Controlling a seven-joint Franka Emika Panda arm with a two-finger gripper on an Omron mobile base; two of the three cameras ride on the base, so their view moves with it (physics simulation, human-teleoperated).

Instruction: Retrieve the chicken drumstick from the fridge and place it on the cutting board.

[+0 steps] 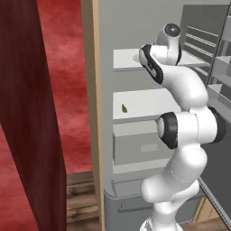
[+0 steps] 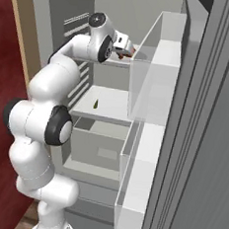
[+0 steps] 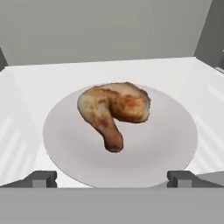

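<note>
I have the gripper (image 3: 112,178) inside the fridge (image 1: 135,27) at the upper shelf (image 1: 128,58), jaws spread wide and holding nothing. In the hand view both fingertips (image 3: 41,178) stand apart at the bottom edge, one to each side, with the drumstick (image 3: 114,110) ahead of them and not yet between them.

The drumstick lies on a white plate (image 3: 175,140) that sits on the shelf. Its thick end is toward the back; its narrow bone end points toward the hand.

Hazards I judge from here:

1. Plate contact. If I descend too low, a fingertip may catch the plate rim and push or tip the plate.
2. Poor grasp point. Closing on the narrow bone end gives little surface; the glossy, lumpy meat may pivot or slip out. The thick part is the safer target.
3. Misaligned jaws. If the jaws close along the drumstick and not across it, they may shove it over the plate and fail to clamp it.
4. Withdrawal. The door racks (image 2: 153,90) stand close beside the arm in the right base view; a wide swing outward may strike them and knock the piece loose.

The lower shelf carries a small green item (image 1: 124,108), well apart from the work.
</note>
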